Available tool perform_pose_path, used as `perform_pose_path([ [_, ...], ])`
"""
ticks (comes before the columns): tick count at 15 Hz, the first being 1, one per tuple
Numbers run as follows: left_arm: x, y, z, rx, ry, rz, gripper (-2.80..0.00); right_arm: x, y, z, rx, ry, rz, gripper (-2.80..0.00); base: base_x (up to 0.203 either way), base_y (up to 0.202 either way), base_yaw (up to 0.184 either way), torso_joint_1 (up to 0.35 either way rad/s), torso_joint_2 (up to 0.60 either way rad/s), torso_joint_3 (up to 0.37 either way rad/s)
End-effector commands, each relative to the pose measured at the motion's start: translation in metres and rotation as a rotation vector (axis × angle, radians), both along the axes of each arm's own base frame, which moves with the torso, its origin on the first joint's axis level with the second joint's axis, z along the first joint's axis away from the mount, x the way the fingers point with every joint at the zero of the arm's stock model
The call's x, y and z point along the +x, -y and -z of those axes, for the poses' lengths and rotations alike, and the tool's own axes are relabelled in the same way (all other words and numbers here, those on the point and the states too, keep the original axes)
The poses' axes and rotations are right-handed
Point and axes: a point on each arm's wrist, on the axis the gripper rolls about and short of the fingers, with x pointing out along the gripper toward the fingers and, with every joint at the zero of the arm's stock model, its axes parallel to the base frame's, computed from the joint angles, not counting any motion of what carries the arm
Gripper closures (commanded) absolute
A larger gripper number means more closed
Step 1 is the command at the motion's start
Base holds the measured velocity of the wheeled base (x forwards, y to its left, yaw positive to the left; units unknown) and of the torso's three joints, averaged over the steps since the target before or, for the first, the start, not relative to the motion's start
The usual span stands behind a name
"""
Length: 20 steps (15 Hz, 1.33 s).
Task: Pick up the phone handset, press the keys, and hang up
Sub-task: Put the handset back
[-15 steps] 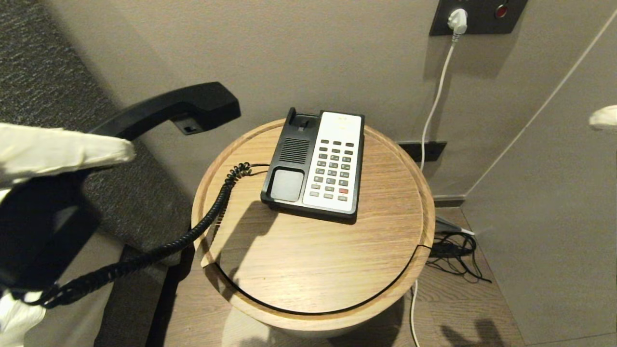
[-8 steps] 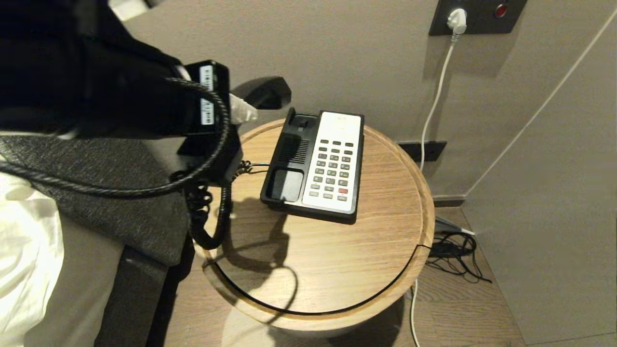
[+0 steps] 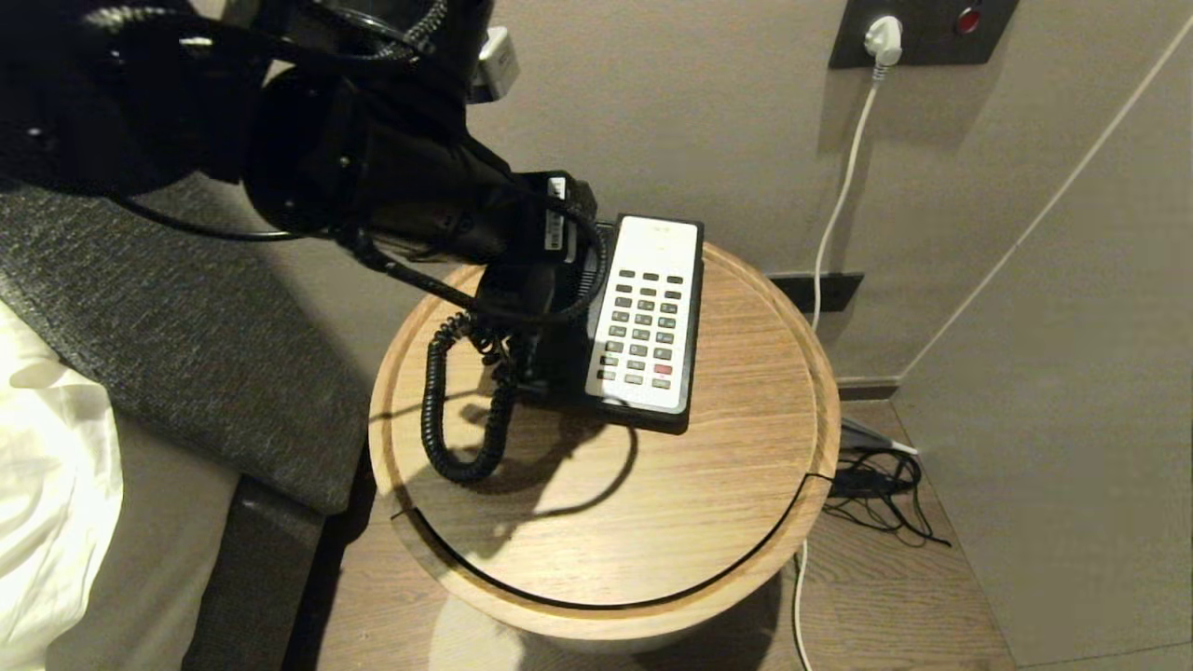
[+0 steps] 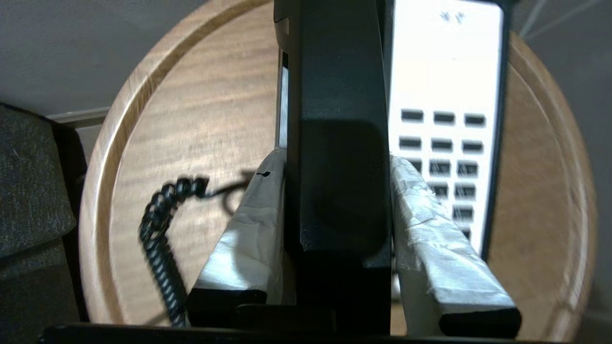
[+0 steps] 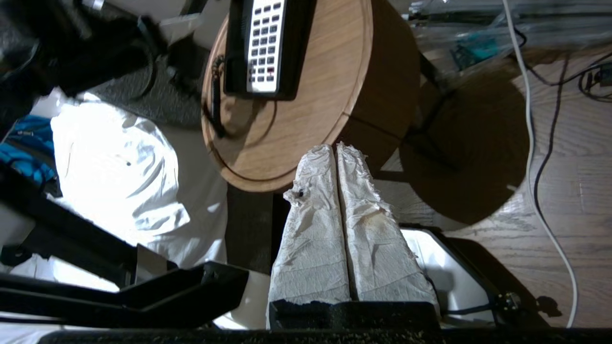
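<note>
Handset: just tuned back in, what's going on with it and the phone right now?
The left gripper is clamped on the phone handset, holding it lengthwise over the cradle side of the phone base, beside the keys. Whether it is seated yet I cannot tell. The coiled cord loops on the round wooden table. The right gripper is shut and empty, held off past the table's edge.
</note>
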Motion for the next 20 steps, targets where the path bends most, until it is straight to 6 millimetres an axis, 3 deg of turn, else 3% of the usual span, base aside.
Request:
perform_pose_path([
  [1, 0.016, 0.007, 0.009, 0.013, -0.013, -0.025, 0.00, -0.002, 0.001, 0.004, 0.001, -0.006, -0.004, 0.00, 0.000, 0.000, 0.000, 0.000, 0.00, 0.000],
  [6, 0.023, 0.013, 0.013, 0.008, -0.009, -0.022, 0.00, 0.000, -0.001, 0.013, -0.008, -0.029, -0.020, 0.00, 0.000, 0.000, 0.000, 0.000, 0.00, 0.000],
  [12, 0.010, 0.015, 0.004, -0.017, 0.014, 0.008, 0.00, 0.005, -0.003, 0.018, -0.016, -0.049, -0.032, 0.00, 0.000, 0.000, 0.000, 0.000, 0.00, 0.000],
  [20, -0.001, 0.022, 0.021, 0.035, -0.042, 0.041, 0.00, 0.005, -0.004, 0.023, -0.022, -0.060, -0.033, 0.00, 0.000, 0.000, 0.000, 0.000, 0.00, 0.000],
])
